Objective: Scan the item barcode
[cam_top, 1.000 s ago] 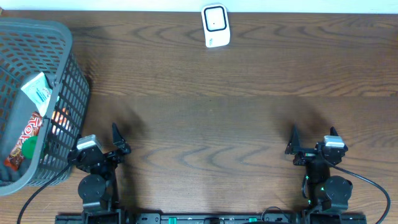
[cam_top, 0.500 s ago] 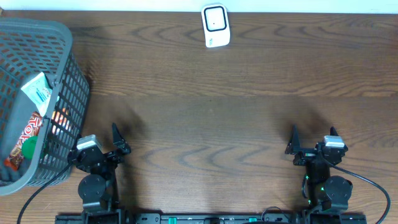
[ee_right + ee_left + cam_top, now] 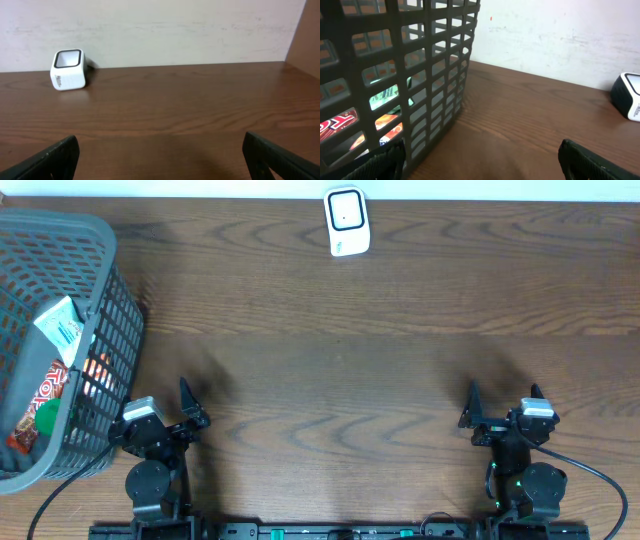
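Observation:
The white barcode scanner (image 3: 347,222) stands at the table's far edge, also visible in the left wrist view (image 3: 629,95) and the right wrist view (image 3: 69,69). Several packaged items lie in the grey basket (image 3: 105,240) at the left: a white-and-green packet (image 3: 60,325) and a red packet (image 3: 40,395) among them. Through the mesh wall (image 3: 435,60) coloured packets (image 3: 385,95) show. My left gripper (image 3: 160,405) (image 3: 480,160) is open and empty right beside the basket. My right gripper (image 3: 505,392) (image 3: 160,155) is open and empty over bare table.
The brown wooden table (image 3: 340,370) stretches between the two arms and back to the scanner. A pale wall (image 3: 160,25) rises behind the far edge. The basket's wall stands close to my left gripper's left finger (image 3: 380,165).

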